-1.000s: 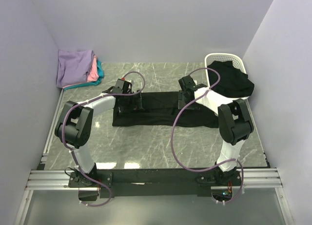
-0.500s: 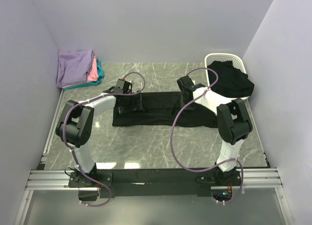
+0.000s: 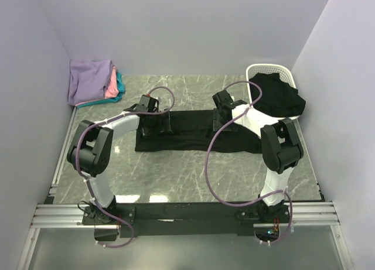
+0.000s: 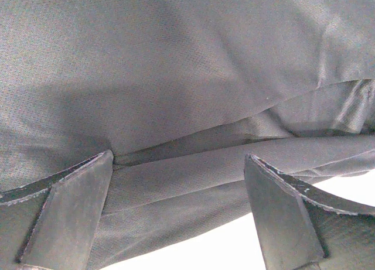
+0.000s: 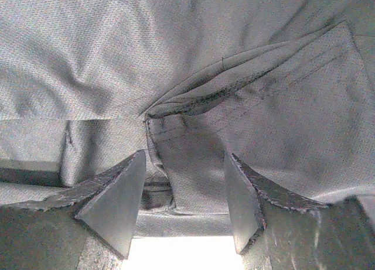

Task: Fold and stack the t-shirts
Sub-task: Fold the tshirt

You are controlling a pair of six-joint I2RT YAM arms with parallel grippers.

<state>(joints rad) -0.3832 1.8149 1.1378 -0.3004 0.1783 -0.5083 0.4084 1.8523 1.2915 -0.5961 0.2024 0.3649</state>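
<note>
A black t-shirt (image 3: 193, 132), folded into a long band, lies across the middle of the table. My left gripper (image 3: 164, 123) is down on its left part. In the left wrist view my left gripper (image 4: 179, 161) is open, with folds of black cloth (image 4: 187, 94) between the wide-apart fingers. My right gripper (image 3: 227, 116) is down on the shirt's right part. In the right wrist view my right gripper (image 5: 186, 161) is open, with a hemmed fold (image 5: 193, 159) between the fingers. Folded lavender (image 3: 89, 79), pink (image 3: 111, 82) and teal (image 3: 119, 86) shirts are stacked at the back left.
A white perforated basket (image 3: 268, 68) stands at the back right with loose black shirts (image 3: 280, 99) spilling over its front. Lilac walls close in the left, back and right sides. Cables loop over both arms.
My right wrist has shifted slightly to the left over the shirt. The left arm and the shirt look unchanged.
</note>
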